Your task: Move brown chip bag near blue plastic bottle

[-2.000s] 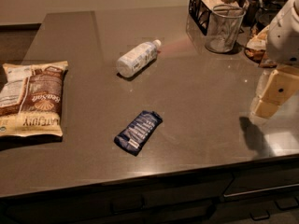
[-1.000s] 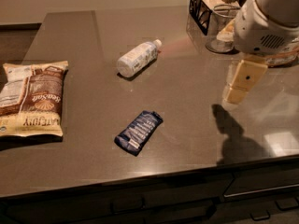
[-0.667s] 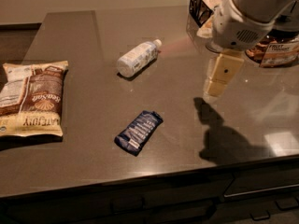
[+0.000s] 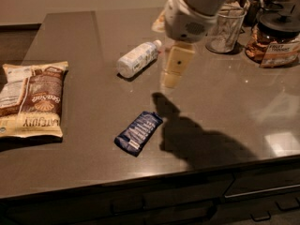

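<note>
The brown chip bag (image 4: 32, 99) lies flat at the counter's left edge, brown centre, cream-yellow edges, "Sea Salt" lettering. The blue plastic bottle (image 4: 137, 58) lies on its side near the counter's middle, white cap pointing right. My gripper (image 4: 175, 68) hangs above the counter just right of the bottle, cream fingers pointing down, far from the bag. Nothing shows in it.
A small dark blue snack wrapper (image 4: 138, 132) lies in front of the gripper. A wire mesh cup (image 4: 227, 30), a glass jar (image 4: 276, 36) and a black basket stand at the back right. The grey counter (image 4: 234, 102) drops off at the near edge.
My gripper and arm have swung left from the right edge of the counter to just beside the bottle. The objects have not moved.
</note>
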Robot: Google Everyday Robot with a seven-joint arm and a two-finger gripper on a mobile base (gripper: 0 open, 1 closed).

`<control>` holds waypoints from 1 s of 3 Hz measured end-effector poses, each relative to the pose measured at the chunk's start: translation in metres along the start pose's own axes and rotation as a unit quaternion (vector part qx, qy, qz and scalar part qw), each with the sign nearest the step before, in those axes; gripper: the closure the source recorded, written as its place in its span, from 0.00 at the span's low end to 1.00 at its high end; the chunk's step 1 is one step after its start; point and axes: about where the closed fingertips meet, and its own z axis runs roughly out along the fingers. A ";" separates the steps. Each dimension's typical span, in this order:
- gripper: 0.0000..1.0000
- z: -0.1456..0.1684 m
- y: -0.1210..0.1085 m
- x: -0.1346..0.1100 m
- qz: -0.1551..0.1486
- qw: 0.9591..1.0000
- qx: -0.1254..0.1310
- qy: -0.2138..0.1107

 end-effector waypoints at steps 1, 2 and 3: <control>0.00 0.015 -0.010 -0.030 -0.025 1.000 -0.009 -0.013; 0.00 0.041 -0.020 -0.065 -0.058 0.998 -0.028 -0.016; 0.00 0.070 -0.028 -0.101 -0.095 0.994 -0.047 -0.010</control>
